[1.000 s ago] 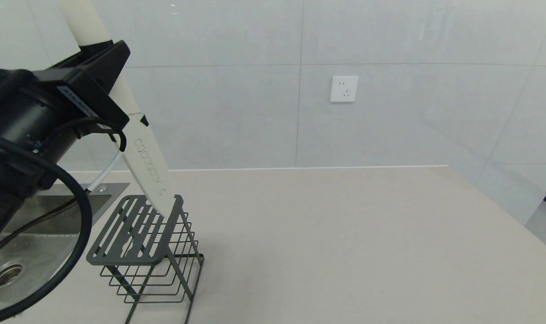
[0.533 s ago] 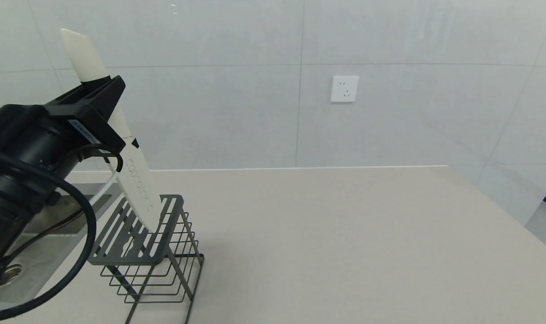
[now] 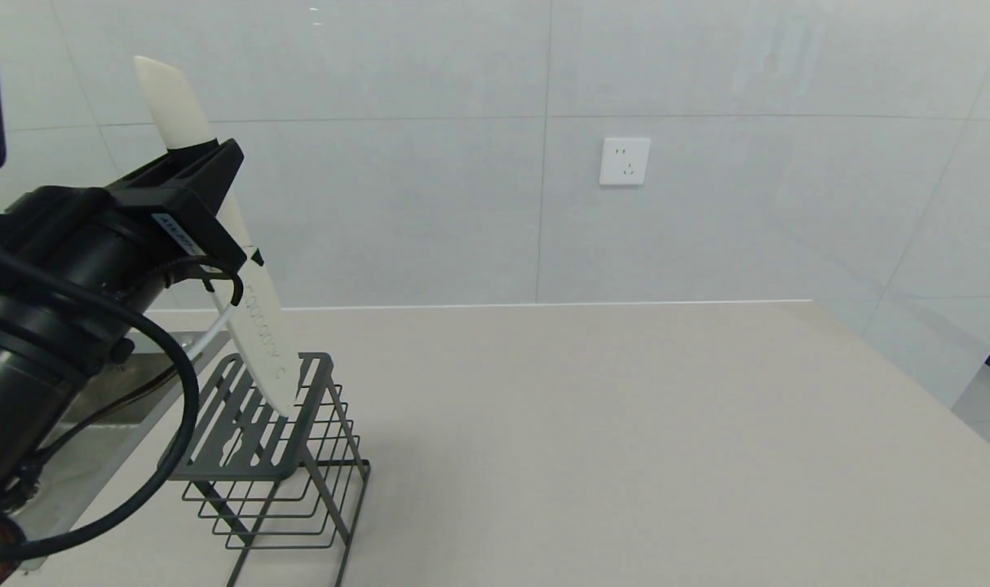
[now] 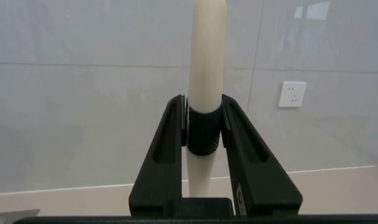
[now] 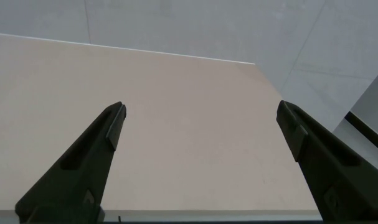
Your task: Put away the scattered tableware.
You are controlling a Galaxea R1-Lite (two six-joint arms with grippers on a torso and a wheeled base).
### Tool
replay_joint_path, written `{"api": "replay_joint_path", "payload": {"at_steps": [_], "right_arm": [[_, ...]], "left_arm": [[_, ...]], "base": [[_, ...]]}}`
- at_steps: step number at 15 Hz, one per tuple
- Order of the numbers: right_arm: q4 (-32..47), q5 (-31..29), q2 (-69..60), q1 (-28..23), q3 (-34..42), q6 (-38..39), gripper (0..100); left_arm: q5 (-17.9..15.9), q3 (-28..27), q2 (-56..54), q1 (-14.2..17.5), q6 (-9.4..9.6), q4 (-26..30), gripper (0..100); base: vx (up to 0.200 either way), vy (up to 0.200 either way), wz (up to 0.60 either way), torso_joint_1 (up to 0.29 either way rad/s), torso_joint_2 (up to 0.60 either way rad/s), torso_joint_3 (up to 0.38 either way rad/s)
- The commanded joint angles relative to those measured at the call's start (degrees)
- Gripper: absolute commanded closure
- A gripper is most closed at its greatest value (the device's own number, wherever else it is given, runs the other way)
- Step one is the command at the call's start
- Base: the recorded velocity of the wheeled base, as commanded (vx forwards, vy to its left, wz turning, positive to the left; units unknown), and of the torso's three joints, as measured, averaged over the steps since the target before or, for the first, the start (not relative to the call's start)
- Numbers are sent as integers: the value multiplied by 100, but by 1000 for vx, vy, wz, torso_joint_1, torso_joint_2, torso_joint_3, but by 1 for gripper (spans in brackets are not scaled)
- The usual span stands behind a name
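My left gripper (image 3: 205, 175) is shut on a cream knife (image 3: 262, 342), gripping it near the black collar between handle and blade. The knife stands steeply tilted, handle up, and its blade tip meets the slotted top of a dark wire rack (image 3: 250, 424) at the counter's left. Whether the tip is inside a slot I cannot tell. In the left wrist view the knife handle (image 4: 207, 56) rises between the two fingers (image 4: 173, 130) of the left gripper (image 4: 204, 109). My right gripper (image 5: 201, 118) hangs open above the bare counter (image 5: 176, 93), holding nothing.
A steel sink (image 3: 87, 444) lies left of the rack, partly behind my left arm. The beige counter (image 3: 625, 440) stretches right to a tiled wall with a white outlet (image 3: 625, 161). Its right edge drops off to the floor.
The left arm has come down with the knife, so the handle's end now shows and the blade tip sits lower on the rack's top. Since half a second ago it has shifted slightly right.
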Motion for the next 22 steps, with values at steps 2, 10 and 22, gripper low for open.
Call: {"api": "replay_joint_path", "payload": {"at_steps": [2,10,22], "right_arm": [[-2,2,13,-1,0,-1,0],[-11,2,13,-1,0,-1,0],[-28,11,13,8,0,-1,0]], "left_arm": [[12,-26,178,1,21,-57,100],[65,-78,354,203,30,-84,100],[205,-17,451,159,21,-75,100]], "base": [[0,0,0,0,0,0],[0,0,0,0,0,0],[0,0,0,0,0,0]]}}
